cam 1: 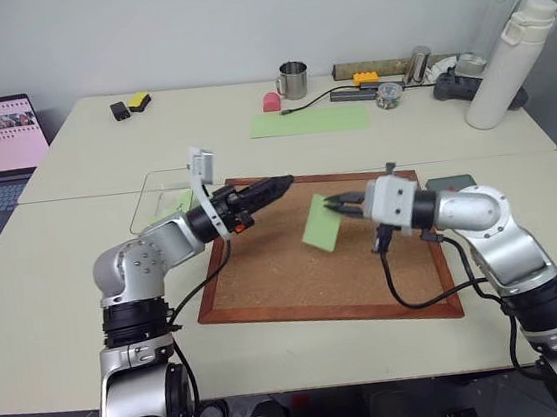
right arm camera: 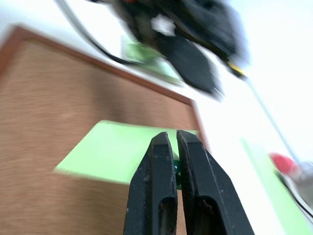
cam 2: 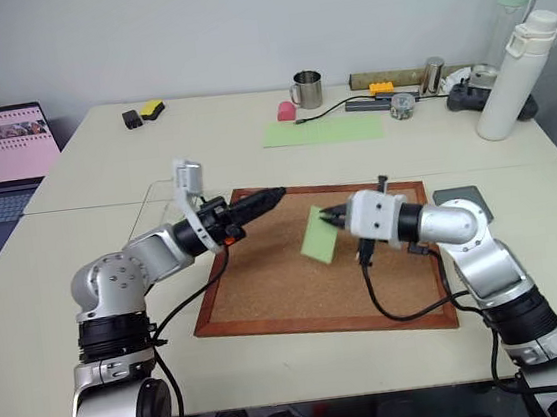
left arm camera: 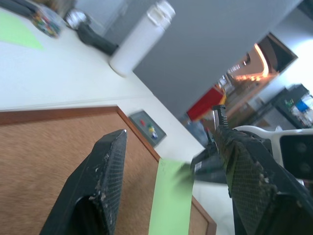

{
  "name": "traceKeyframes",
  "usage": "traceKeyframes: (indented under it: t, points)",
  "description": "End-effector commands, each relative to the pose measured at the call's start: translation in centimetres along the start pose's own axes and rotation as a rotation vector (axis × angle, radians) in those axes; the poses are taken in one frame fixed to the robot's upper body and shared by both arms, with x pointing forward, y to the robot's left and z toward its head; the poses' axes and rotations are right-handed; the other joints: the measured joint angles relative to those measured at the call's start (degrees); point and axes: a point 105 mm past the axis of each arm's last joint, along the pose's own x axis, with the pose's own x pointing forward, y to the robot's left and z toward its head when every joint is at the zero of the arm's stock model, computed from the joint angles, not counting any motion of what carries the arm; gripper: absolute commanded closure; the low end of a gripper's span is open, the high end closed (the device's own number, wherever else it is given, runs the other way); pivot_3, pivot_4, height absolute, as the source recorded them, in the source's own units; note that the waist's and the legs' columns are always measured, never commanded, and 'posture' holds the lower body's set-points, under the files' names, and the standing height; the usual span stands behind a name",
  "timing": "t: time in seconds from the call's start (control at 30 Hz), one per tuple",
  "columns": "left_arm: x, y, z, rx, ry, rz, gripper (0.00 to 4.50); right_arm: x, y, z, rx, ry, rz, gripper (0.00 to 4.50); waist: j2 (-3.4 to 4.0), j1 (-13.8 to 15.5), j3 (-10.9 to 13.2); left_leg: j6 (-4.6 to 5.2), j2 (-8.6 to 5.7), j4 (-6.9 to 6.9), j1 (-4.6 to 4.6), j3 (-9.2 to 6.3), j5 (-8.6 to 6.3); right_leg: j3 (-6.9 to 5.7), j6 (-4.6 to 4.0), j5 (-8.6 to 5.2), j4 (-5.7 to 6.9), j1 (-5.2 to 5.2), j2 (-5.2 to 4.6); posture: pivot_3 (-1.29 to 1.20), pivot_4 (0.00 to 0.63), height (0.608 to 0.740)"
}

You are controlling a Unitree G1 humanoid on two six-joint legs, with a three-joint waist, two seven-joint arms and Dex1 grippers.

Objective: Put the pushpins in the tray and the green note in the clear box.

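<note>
Right gripper (cam 1: 330, 203) clamped on a green pushpin (right arm camera: 175, 168) with the green note (cam 1: 320, 223) hanging from it, tilted, above the cork board (cam 1: 286, 278). Left gripper (cam 1: 281, 184) just beside the note, fingers apart, holding nothing. Tray (left arm camera: 145, 128) flat on the surface beyond the board's edge, coloured pins inside. Clear box (cam 1: 156, 197) behind the left arm.
</note>
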Motion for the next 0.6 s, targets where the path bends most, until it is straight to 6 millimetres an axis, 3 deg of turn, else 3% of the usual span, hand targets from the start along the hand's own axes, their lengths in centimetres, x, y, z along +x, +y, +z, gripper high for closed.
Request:
traceKeyframes:
  t: [0.03,0.27,0.6]
  points:
    - [-0.1,-1.4,-1.3,0.068,0.07,-0.037,1.49,-0.6,-1.3,1.0,0.016,-0.039,-0.06,4.5,0.0,0.0,0.0,-0.01,0.0,0.0,0.0,0.0,0.0,0.0,0.0,0.0,0.0,0.0,0.0,0.0,0.15,0.74]
    - [0.6,-2.5,-2.1,0.097,0.118,-0.105,1.49,-0.4,-2.1,1.9,0.022,-0.067,-0.077,4.5,0.0,0.3,0.0,0.04,-0.01,0.0,0.0,0.03,-0.02,0.02,0.0,0.0,0.01,0.0,0.0,0.0,0.15,0.74]
    - [2.0,-2.4,-3.7,0.121,0.172,-0.143,1.49,0.3,-1.7,4.2,0.041,-0.13,-0.065,4.5,0.0,0.3,0.0,0.05,-0.01,0.0,0.0,0.02,-0.03,0.01,0.0,0.0,0.01,0.0,0.0,0.0,0.15,0.74]
